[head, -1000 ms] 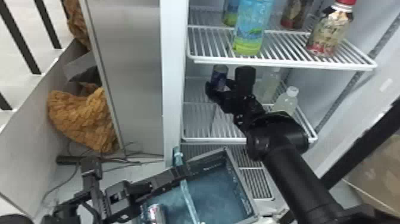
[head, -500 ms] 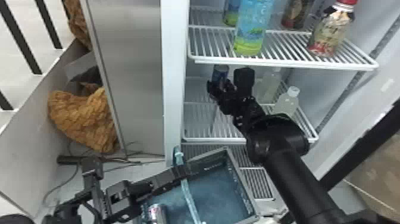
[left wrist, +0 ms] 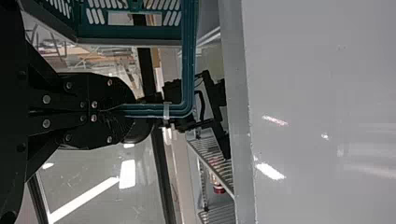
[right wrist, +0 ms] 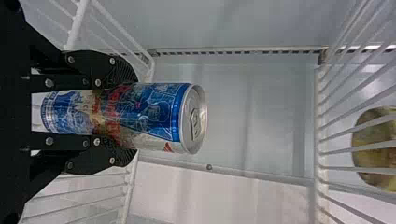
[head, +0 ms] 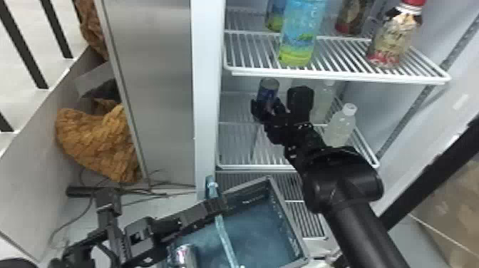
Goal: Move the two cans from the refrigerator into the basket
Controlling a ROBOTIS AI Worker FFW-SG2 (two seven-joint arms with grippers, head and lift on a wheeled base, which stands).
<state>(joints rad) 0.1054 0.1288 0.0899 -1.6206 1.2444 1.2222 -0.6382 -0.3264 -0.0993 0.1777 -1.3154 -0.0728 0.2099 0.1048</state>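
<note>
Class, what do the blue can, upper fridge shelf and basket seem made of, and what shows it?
Blue can: probably glossy printed aluminium; bare silvery lid and pull tab.
Upper fridge shelf: likely white-coated metal wire; thin bars.
Basket: apparently moulded plastic, satin teal; slotted walls.

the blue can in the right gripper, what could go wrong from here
The blue can could knock the upper shelf jutting out above it. The right gripper might topple the nearer clear bottle on its way out. The left gripper holds the basket by its handle, so it may swing and roll the other can inside.
</note>
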